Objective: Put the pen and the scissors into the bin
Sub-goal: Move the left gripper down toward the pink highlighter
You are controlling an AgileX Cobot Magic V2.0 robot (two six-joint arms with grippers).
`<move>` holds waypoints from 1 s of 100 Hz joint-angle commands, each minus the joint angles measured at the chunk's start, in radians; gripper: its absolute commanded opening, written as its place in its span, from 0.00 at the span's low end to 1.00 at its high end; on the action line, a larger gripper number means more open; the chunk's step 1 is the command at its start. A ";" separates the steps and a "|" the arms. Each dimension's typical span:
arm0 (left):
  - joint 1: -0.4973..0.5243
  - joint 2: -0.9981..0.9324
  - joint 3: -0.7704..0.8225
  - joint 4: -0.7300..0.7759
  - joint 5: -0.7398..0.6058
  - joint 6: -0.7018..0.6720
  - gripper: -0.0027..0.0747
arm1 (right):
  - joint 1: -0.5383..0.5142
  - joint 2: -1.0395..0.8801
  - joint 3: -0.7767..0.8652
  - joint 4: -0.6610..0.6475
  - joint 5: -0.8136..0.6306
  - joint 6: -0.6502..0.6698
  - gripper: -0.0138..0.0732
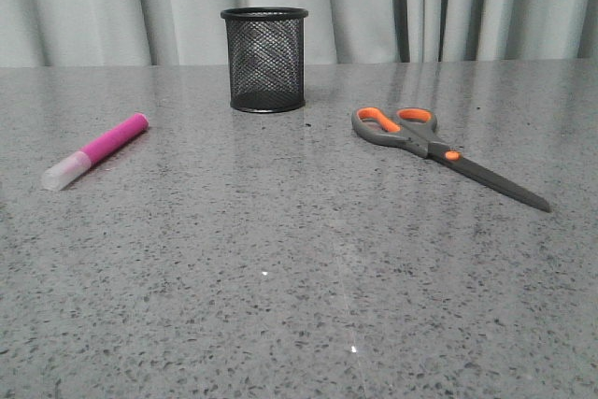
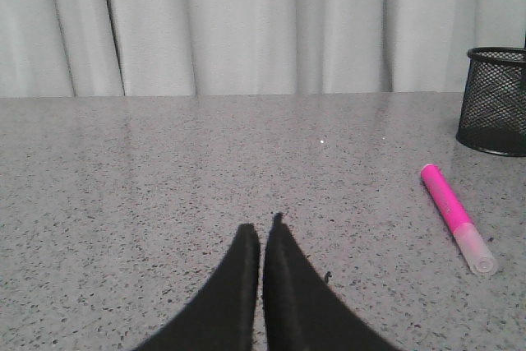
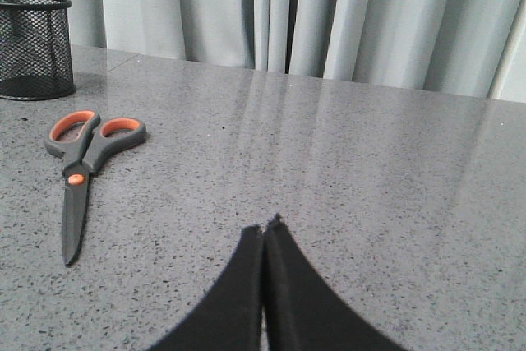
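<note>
Front view: bin [image 1: 265, 60] stands upright at the back centre of the grey speckled table [image 1: 299, 287], in front of the pale curtain [image 1: 93, 7]. Pen [image 1: 94, 151] lies flat on the left side, well apart from the bin, pink end angled toward the back, whitish cap toward the front-left. Scissors [image 1: 439, 149] lie flat on the right side, blades closed, orange-lined handles toward the bin, tips pointing front-right; also clear of the bin. Neither arm shows in the front view. Left wrist view: left gripper [image 2: 261, 236] has its two black fingers pressed together with only a thin seam between them, nothing held, hovering just over bare table. The pen [image 2: 457, 215] lies off to one side of it, not touching, with the bin [image 2: 494, 100] further back at the frame edge. Right wrist view: right gripper [image 3: 265, 232] is likewise closed tip to tip and empty, above bare table. The scissors [image 3: 82, 172] lie well to one side of it, the bin [image 3: 34, 45] behind their handles. Nothing visible inside the bin through the mesh.
</note>
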State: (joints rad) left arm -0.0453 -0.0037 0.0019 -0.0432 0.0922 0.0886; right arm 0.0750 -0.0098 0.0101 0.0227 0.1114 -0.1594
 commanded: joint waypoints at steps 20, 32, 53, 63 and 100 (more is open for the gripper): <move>-0.005 -0.032 0.044 -0.010 -0.076 -0.012 0.01 | -0.008 -0.021 0.014 -0.009 -0.087 -0.005 0.09; -0.005 -0.032 0.044 -0.010 -0.076 -0.012 0.01 | -0.008 -0.021 0.014 -0.009 -0.087 -0.005 0.09; -0.005 -0.032 0.044 -0.010 -0.076 -0.012 0.01 | -0.008 -0.021 0.014 -0.009 -0.087 -0.005 0.09; -0.005 -0.032 0.044 -0.010 -0.076 -0.012 0.01 | -0.008 -0.021 0.014 -0.009 -0.087 -0.005 0.09; -0.005 -0.032 0.044 -0.090 -0.080 -0.012 0.01 | -0.008 -0.021 0.014 0.054 -0.130 -0.005 0.09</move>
State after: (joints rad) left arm -0.0453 -0.0037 0.0019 -0.0729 0.0922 0.0886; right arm 0.0750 -0.0098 0.0101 0.0399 0.0905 -0.1594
